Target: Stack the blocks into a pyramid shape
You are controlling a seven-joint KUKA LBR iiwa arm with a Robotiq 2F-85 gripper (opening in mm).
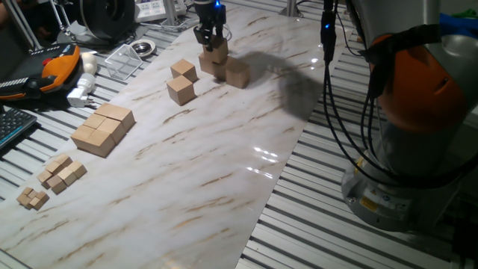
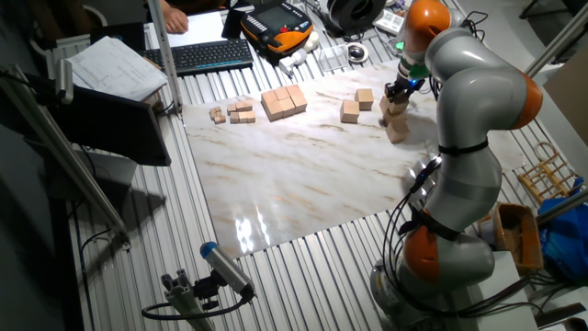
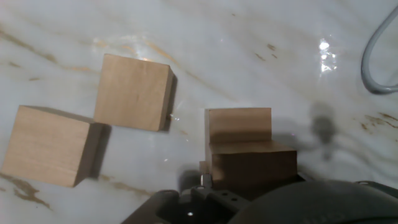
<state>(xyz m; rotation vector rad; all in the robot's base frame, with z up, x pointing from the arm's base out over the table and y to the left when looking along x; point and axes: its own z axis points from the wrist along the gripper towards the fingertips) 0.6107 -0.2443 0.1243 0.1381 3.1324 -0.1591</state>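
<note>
Claw (image 1: pixel 211 41) sits at the far end of the marble tabletop (image 1: pixel 202 172), fingers closed around one block (image 1: pixel 217 51) held on top of a low cluster of blocks (image 1: pixel 228 71). Hand view shows that gripped block (image 3: pixel 252 163) w/ another block's face right behind it. Two loose blocks (image 1: pixel 182 81) lie just beside each other, near the cluster but apart from it; hand view shows them (image 3: pixel 93 121) w/ corners nearly touching. Larger slab of joined cubes (image 1: pixel 103 128) sits further along the tabletop, w/ tiny cubes (image 1: pixel 52 179) beyond it.
</note>
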